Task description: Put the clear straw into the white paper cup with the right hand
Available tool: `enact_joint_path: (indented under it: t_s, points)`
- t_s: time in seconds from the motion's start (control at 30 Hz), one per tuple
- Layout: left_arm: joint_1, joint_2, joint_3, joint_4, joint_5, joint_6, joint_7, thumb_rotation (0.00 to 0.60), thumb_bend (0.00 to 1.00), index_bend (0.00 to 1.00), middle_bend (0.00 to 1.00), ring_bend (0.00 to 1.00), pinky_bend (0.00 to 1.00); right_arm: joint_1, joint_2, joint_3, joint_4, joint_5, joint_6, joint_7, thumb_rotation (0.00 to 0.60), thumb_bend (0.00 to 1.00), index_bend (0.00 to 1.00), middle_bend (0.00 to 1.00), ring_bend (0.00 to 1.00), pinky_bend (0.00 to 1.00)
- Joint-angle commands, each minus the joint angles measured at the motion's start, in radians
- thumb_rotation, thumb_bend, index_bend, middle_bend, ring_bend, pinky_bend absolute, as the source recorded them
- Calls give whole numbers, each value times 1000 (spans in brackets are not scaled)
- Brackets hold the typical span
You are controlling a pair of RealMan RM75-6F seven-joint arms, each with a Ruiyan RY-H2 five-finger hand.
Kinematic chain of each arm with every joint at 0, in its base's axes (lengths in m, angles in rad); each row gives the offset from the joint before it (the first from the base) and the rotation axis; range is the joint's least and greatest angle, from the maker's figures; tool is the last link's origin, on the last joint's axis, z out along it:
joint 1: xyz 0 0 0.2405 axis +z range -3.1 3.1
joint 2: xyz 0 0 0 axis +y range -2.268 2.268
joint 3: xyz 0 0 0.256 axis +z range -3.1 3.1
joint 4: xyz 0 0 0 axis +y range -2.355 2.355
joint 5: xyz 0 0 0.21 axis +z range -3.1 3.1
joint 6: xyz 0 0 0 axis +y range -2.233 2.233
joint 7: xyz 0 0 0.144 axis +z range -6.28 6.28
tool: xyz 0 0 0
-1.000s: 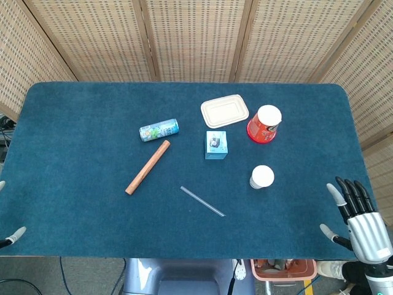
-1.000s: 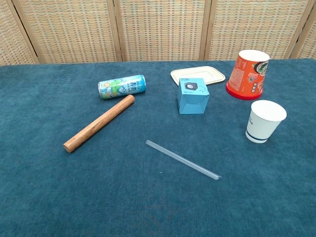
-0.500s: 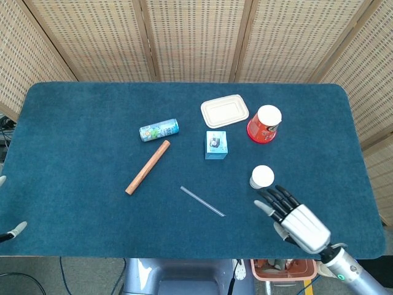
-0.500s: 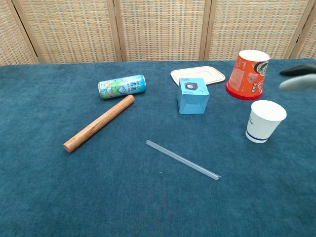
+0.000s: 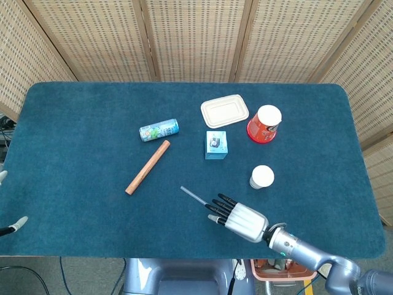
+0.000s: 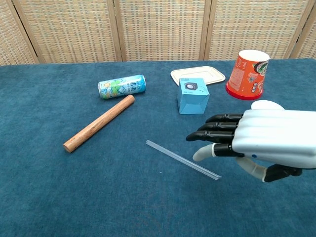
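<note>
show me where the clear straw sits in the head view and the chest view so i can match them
Head view: the clear straw lies lower centre on the table, its near end hidden under the right hand.
Chest view: the straw runs diagonally at lower centre, just left of the hand.
Shared landmark: the blue box, beyond the straw in both.

White paper cup (image 6: 265, 104) almost wholly hidden behind the right hand (image 6: 261, 139) in the chest view, near end of the clear straw (image 5: 193, 196) covered by that hand from the head camera, left hand (image 5: 13, 226) cut off at the frame's left edge, its pose unreadable
</note>
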Motion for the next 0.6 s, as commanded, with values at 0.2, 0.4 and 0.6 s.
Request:
enact_joint_path:
  t_s: [0.2,0.4,0.6]
  points:
    - [-14,2,-3,0,-14,-30,-2,600,147,0,0,0,0,31,-90,8,61,114,-118,-156,600,914,207,33,0,0]
    - [-18,1,-3,-2,-18,-39,3,600,148,0,0,0,0,31,-107,-3,74,166,-154,-244,600,915,212,4,0,0]
    - [-17,0,-1,-5,-15,-37,8,600,148,0,0,0,0,22,-118,4,82,219,-165,-362,600,915,285,0,0,0]
